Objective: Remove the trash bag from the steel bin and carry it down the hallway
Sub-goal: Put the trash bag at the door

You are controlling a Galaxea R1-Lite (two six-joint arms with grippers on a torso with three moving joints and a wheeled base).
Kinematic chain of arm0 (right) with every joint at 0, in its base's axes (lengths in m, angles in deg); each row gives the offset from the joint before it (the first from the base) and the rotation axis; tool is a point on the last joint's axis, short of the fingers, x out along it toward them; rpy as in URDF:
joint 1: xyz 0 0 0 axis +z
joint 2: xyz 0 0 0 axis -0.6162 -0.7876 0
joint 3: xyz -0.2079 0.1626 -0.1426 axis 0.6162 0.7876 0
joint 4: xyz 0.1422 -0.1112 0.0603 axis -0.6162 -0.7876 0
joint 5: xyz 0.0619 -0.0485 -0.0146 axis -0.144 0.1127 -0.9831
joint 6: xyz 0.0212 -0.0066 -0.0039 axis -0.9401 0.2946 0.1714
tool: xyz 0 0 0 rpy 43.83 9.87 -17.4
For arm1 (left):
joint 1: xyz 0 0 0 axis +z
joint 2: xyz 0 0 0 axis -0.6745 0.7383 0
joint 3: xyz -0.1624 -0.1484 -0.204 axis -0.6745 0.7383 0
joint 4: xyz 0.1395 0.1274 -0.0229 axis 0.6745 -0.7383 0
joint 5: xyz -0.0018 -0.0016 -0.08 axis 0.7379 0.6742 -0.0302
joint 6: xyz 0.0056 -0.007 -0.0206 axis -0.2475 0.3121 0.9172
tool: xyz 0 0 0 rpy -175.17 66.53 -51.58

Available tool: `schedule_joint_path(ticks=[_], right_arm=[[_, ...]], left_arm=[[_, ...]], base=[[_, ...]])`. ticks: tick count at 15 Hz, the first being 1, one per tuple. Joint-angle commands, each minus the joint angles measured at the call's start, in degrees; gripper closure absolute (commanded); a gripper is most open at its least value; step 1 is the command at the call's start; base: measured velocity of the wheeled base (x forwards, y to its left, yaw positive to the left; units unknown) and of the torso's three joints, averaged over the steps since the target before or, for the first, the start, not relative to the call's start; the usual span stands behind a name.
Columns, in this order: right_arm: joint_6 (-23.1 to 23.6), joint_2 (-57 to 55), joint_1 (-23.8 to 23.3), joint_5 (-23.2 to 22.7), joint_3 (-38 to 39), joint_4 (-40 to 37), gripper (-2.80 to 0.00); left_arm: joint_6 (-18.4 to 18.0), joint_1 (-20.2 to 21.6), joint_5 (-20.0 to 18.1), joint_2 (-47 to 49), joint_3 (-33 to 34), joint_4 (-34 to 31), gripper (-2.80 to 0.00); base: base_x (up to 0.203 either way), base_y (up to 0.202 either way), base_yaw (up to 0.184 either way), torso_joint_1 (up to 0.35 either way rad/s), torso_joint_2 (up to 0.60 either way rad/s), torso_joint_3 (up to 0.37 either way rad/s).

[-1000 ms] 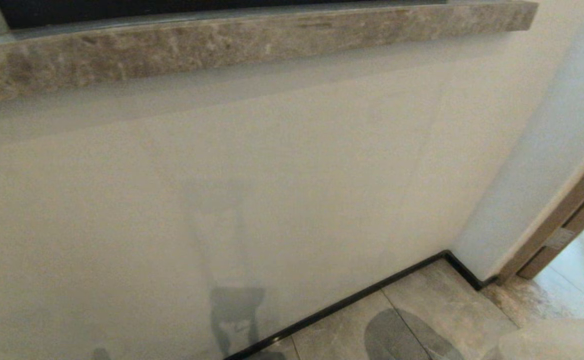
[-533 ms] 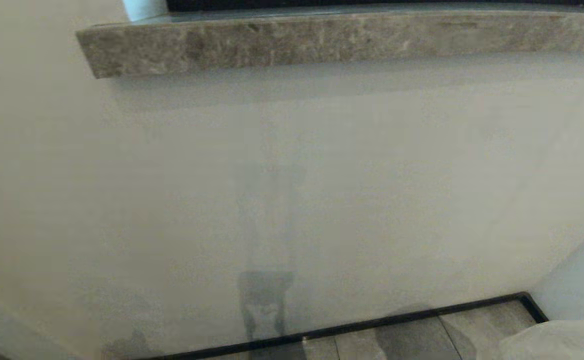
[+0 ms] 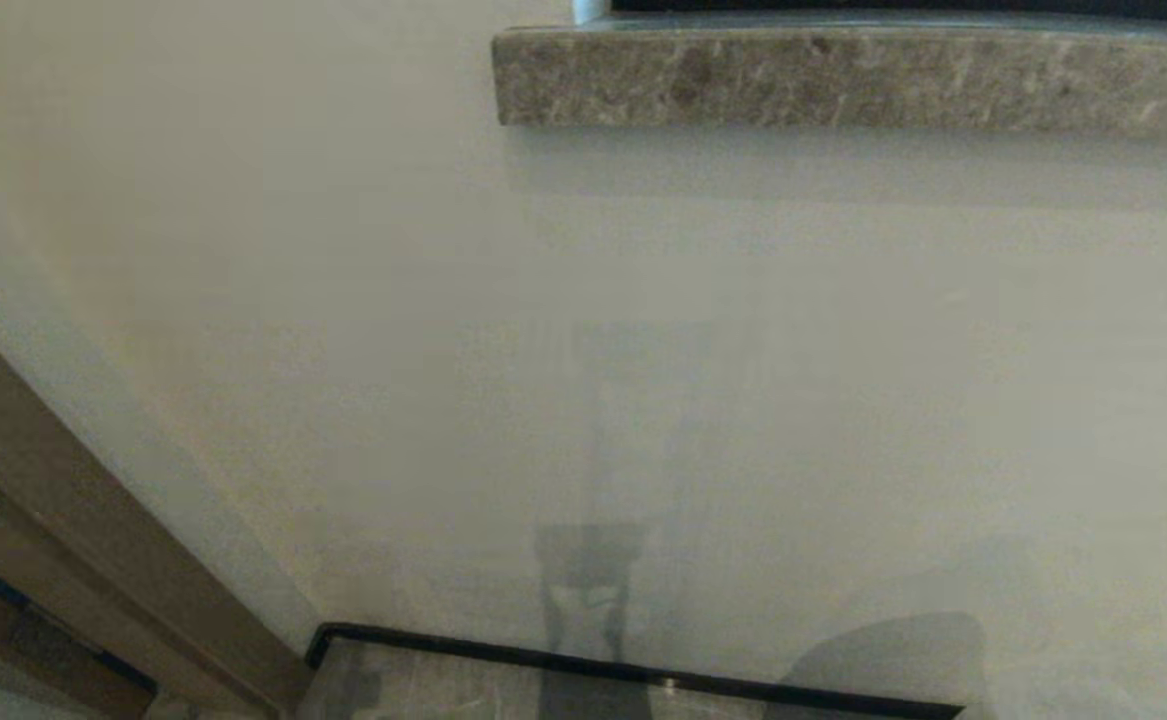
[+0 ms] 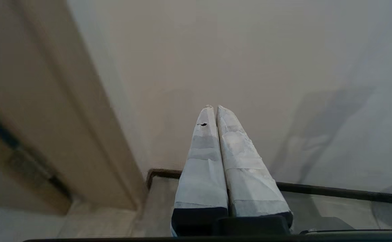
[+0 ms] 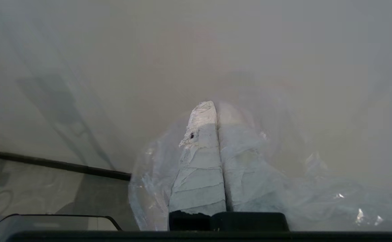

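In the right wrist view, my right gripper [image 5: 216, 104] is shut on the trash bag [image 5: 303, 188]. Its thin translucent whitish film wraps over one taped finger and hangs to both sides. The left wrist view has my left gripper [image 4: 215, 107] shut, its taped fingers pressed together with nothing between them. Neither gripper shows in the head view, only a bit of the bag at the bottom right. The steel bin is out of view. Of the hallway I see grey-beige floor tiles [image 3: 463, 690] at the foot of a pale wall [image 3: 443, 350].
A grey stone sill [image 3: 843, 80] juts from the wall at the upper right. Black skirting [image 3: 503, 650] runs along the wall's base. A brown wooden door frame [image 3: 63, 520] stands close at the left, also beside my left gripper as the door frame [image 4: 48, 117].
The whole head view has swung: the sill slid to the right, the right-hand doorway left the picture, and a door frame came in at the left.
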Motion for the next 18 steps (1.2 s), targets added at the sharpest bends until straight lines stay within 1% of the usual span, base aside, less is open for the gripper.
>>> schedule_joint_path(ticks=[1,13,18], right_arm=[[-0.01,-0.05,0.06,0.11,0.00,-0.02,0.00],[-0.02,-0.05,0.05,0.01,0.00,0.06,0.00],[1.42,0.01,0.04,-0.39,0.00,0.06,0.00]], left_arm=[[0.04,0.00,0.02,0.00,0.69,0.03,0.00],[0.04,0.00,0.02,0.00,0.70,0.03,0.00],[0.00,0.00,0.02,0.00,0.64,0.03,0.00]], base=[[0.000,0.000,0.000,0.000,0.00,0.000],[0.000,0.000,0.000,0.000,0.00,0.000],[0.000,0.000,0.000,0.000,0.00,0.000]])
